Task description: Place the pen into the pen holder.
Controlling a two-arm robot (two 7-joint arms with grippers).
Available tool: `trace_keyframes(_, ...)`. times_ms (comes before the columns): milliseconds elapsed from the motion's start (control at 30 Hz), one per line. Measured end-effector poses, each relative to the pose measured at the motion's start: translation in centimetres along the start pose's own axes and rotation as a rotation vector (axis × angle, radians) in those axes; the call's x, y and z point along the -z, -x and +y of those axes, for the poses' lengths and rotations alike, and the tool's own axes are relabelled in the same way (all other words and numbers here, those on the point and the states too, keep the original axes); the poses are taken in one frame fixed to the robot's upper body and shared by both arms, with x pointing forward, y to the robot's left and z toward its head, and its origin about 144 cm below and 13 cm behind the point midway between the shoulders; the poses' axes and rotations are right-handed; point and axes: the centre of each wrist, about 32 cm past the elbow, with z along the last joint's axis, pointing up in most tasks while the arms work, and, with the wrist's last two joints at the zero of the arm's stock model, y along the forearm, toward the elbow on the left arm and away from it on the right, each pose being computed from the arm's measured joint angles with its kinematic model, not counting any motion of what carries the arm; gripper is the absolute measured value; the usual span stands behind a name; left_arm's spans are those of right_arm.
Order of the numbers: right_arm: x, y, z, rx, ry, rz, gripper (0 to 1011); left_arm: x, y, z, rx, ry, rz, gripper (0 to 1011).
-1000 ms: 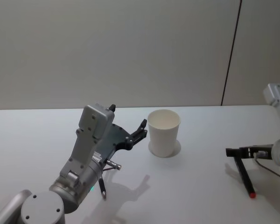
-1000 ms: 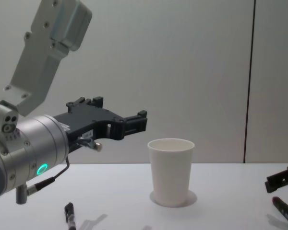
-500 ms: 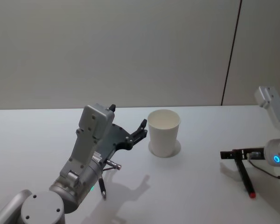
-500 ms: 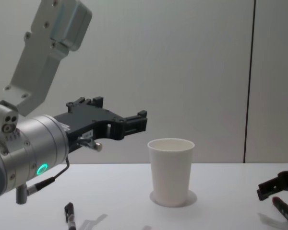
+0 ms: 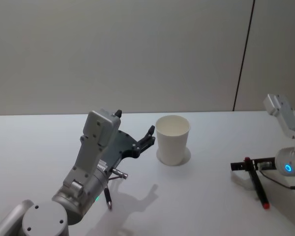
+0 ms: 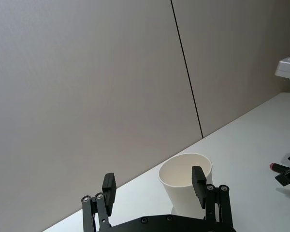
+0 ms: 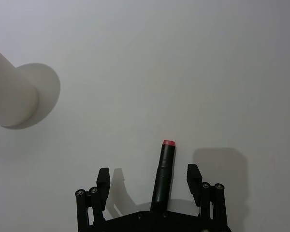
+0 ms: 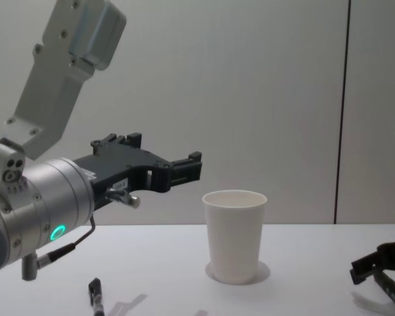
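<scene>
Two musts, I judge: centre the right gripper (image 7: 148, 173) on the slim black pen with a red end (image 7: 163, 174), then close mid-barrel. Jaws wide apart, straddling it on the white table (image 5: 206, 196), gripping nothing, well apart from the tapered white paper cup (image 5: 172, 139). Left gripper (image 6: 153, 179) hovers open near cup.

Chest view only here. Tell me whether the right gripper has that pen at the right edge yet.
Observer: Not yet. In the right wrist view the right gripper is open, a finger on each side of the pen, neither touching it.
Operator: Give me the pen's lie.
Observer: Head view: flat on the table, one red end pointing away from the robot, past the fingers.
Operator: Check inside the pen holder.
Observer: The pen holder looks empty from above; the left gripper hangs open to its left.
</scene>
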Motion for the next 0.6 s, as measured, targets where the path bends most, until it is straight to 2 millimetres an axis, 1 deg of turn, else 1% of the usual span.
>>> trace_keyframes(600,-0.53,-0.31,0.08,0.012,0.022,-0.029,1001,0.00,0.00,0.00,0.000,0.000,0.000,1004)
